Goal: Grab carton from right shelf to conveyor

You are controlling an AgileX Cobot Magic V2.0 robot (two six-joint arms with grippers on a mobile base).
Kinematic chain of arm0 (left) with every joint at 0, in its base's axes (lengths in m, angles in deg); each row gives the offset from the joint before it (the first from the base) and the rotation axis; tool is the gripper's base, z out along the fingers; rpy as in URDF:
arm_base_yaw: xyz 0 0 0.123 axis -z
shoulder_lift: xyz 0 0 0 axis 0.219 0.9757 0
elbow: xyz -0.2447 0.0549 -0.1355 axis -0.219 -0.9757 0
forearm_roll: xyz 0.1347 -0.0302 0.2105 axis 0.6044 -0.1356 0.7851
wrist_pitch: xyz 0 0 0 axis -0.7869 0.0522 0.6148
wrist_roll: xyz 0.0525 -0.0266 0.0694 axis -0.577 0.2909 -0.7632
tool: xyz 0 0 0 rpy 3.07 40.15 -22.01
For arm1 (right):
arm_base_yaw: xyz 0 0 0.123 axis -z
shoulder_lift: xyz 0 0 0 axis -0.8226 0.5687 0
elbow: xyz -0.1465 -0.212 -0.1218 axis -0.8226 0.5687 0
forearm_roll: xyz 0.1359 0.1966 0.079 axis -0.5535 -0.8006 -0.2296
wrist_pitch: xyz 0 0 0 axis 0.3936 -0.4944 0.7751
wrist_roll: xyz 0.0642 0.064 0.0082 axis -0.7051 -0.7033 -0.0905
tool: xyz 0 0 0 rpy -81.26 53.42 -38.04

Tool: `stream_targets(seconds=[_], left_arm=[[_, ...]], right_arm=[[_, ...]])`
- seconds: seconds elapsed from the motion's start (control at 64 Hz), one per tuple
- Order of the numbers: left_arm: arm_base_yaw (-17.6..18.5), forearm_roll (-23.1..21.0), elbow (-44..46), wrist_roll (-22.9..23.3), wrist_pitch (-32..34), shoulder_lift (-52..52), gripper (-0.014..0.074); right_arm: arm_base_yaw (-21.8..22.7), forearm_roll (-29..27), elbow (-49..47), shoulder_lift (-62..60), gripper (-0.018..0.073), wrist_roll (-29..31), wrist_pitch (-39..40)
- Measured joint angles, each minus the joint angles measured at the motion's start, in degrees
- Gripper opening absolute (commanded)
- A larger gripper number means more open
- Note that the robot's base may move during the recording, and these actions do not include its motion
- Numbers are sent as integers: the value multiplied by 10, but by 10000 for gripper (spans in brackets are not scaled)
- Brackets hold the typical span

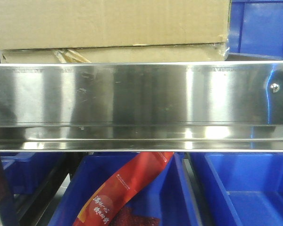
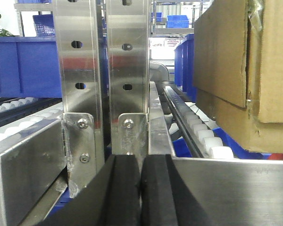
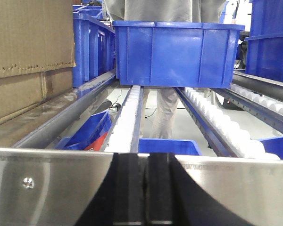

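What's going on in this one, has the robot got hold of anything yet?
Nothing is held yet. The carton sits on the steel shelf behind its shiny front rail. Both grippers are shut and empty near that rail: the left gripper sees the carton on its right, the right gripper sees it on its left. A person stands behind a blue bin further back.
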Motion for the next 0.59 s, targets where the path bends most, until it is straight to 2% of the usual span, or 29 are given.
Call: stream_targets(seconds=[0.594], left_arm=[[0, 0, 0, 0, 9, 0, 1]], right_arm=[[0, 0, 0, 0, -69, 0, 0]])
